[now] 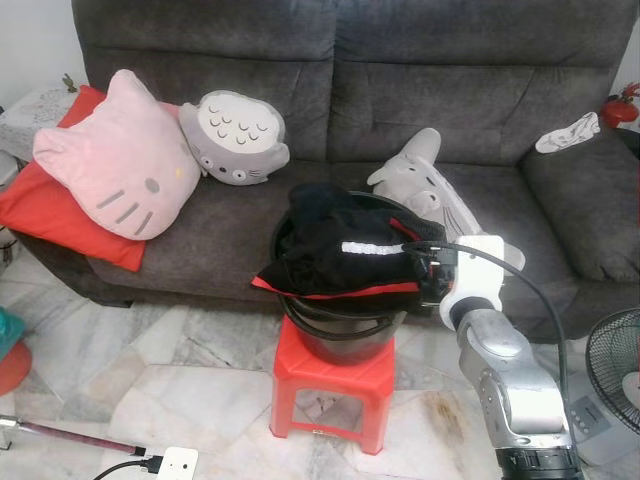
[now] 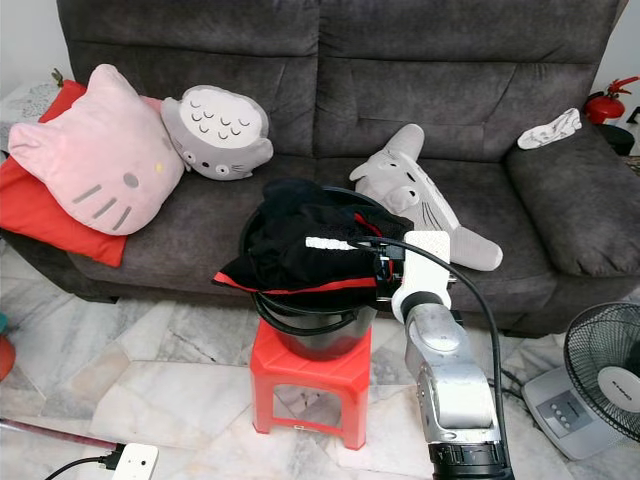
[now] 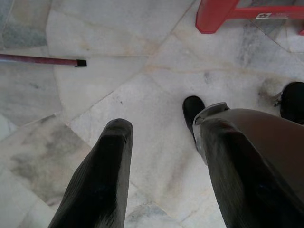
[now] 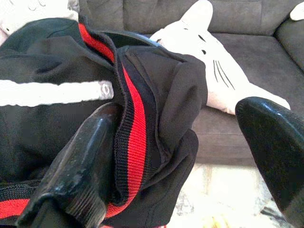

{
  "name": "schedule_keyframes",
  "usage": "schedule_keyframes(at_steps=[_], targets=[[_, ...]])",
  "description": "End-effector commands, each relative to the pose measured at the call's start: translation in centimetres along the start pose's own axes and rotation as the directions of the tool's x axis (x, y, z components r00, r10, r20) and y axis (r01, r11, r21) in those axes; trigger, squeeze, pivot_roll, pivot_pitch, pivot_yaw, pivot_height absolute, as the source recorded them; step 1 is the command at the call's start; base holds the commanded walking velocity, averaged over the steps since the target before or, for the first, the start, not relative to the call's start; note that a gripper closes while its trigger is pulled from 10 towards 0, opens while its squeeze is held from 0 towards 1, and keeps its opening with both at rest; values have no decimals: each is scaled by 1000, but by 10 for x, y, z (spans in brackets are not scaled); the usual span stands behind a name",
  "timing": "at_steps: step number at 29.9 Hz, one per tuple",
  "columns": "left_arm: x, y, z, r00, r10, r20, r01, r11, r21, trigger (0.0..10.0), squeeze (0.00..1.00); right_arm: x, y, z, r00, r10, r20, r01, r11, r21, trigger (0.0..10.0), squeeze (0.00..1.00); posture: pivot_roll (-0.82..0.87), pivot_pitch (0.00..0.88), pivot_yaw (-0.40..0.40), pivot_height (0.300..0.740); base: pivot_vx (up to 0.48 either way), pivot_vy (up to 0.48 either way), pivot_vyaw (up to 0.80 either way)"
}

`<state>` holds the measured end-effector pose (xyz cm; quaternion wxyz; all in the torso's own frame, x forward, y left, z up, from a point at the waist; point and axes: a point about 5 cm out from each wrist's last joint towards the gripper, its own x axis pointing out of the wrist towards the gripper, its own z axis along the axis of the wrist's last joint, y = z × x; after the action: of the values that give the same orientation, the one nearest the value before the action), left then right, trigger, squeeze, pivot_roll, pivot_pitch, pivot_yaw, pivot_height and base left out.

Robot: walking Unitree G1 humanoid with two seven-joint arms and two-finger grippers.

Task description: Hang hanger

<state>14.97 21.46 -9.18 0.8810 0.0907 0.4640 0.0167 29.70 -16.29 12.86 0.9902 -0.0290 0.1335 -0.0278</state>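
Right tool (image 4: 180,156) spread wide at one black-and-red garment (image 1: 340,255) in one bucket (image 1: 345,325) on one red stool (image 1: 335,385); left tool (image 3: 166,180) spread over the floor.

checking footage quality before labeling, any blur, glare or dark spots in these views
Left and right eye views: even indoor light, sharp, no glare, black garment loses fold detail. Right wrist view: right gripper fingers soft and out of focus, the garment's red trim crisp. Left wrist view: left gripper fingers dark and blurred, marble floor well lit.
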Motion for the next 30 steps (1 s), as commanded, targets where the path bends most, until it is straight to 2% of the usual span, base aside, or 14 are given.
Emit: schedule_keyframes(at_steps=[1, 4, 9, 13, 23, 30], targets=[[-2, 0, -9, 999, 5, -31, -5, 1000, 5, 10000, 0, -1, 3, -7, 999, 21, -45, -22, 1000, -18, 10000, 0, -63, 58, 1, 740, 0, 0, 0], [-2, 0, -9, 999, 6, -32, -6, 1000, 5, 10000, 0, -1, 11, -13, 994, 79, -77, -82, 996, -32, 10000, 0, -63, 58, 1, 740, 0, 0, 0], [-2, 0, -9, 999, 6, -32, -6, 1000, 4, 10000, 0, 1, 11, -17, 991, 83, -102, -87, 995, -37, 10000, 0, -61, 59, 1, 740, 0, 0, 0], [-2, 0, -9, 1000, 6, -30, -6, 1000, 3, 10000, 0, 3, 9, -16, 992, 78, -101, -83, 996, -39, 10000, 0, -61, 59, 0, 740, 0, 0, 0], [-2, 0, -9, 1000, 9, -27, -9, 1000, 5, 10000, 0, 17, -9, -10, 997, 13, -74, -16, 999, -41, 10000, 0, -60, 58, 3, 740, 0, 0, 0], [-2, 1, -9, 1000, 11, -27, -11, 1000, 6, 10000, 0, 21, -6, -6, 998, 37, -58, -39, 998, -42, 10000, 0, -58, 59, 4, 740, 0, 0, 0]])
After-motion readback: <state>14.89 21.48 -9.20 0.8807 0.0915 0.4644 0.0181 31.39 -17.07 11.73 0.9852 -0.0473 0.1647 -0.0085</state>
